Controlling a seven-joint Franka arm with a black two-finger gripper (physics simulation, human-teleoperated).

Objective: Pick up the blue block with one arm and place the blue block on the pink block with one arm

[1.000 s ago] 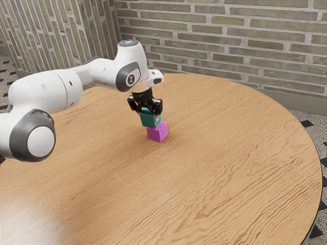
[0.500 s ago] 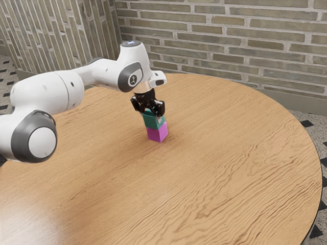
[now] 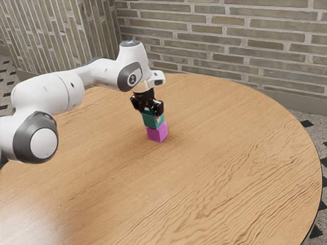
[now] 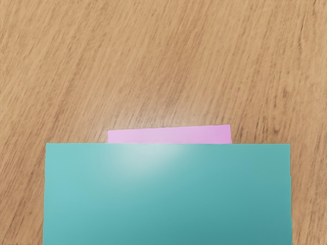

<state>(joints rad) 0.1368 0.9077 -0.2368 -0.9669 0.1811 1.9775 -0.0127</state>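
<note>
The arm (image 3: 51, 92) wears glossy white rounded shells with dark grey round joint caps, one bearing a small white marking, and ends in a black gripper (image 3: 149, 110).

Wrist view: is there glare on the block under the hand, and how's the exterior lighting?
Wrist view: soft pale glare on the blue block near the pink block, faint sheen on the table beyond. Exterior view: washed-out bright patch on the table at the exterior view's lower left.
</note>
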